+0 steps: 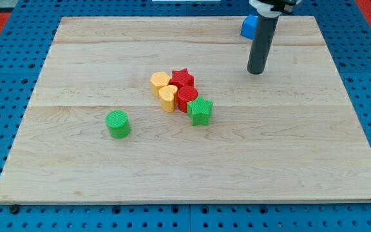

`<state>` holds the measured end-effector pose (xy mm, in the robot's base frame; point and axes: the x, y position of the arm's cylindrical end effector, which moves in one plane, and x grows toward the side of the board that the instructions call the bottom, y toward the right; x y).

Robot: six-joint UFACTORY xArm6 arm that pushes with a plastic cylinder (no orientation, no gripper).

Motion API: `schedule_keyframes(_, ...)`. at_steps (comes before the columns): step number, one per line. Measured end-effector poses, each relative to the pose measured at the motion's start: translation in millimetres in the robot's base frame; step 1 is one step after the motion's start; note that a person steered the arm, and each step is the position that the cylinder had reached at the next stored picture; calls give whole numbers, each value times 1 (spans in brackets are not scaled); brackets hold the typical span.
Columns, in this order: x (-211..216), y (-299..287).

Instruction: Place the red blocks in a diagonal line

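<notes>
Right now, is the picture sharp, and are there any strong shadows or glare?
Camera view: sharp and evenly lit; only soft, short shadows beside the green cylinder and under my tip; no glare on the wooden board; the blue block is partly hidden behind the rod.

My tip (256, 71) sits right of the red star block (182, 78)

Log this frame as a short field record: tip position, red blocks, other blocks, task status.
tip: my tip rests on the board toward the view's top right, apart from the central cluster
red blocks: red star and red cylinder, packed together in the cluster
yellow blocks: yellow hexagon and yellow heart, against the reds' left
green blocks: green star touching the red cylinder; green cylinder alone at left
blue block: partly hidden behind the rod
status: reds not yet separated out
</notes>
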<state>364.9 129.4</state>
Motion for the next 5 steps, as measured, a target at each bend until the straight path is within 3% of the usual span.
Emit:
schedule_keyframes(4,90,-30)
schedule_keyframes(5,90,-55)
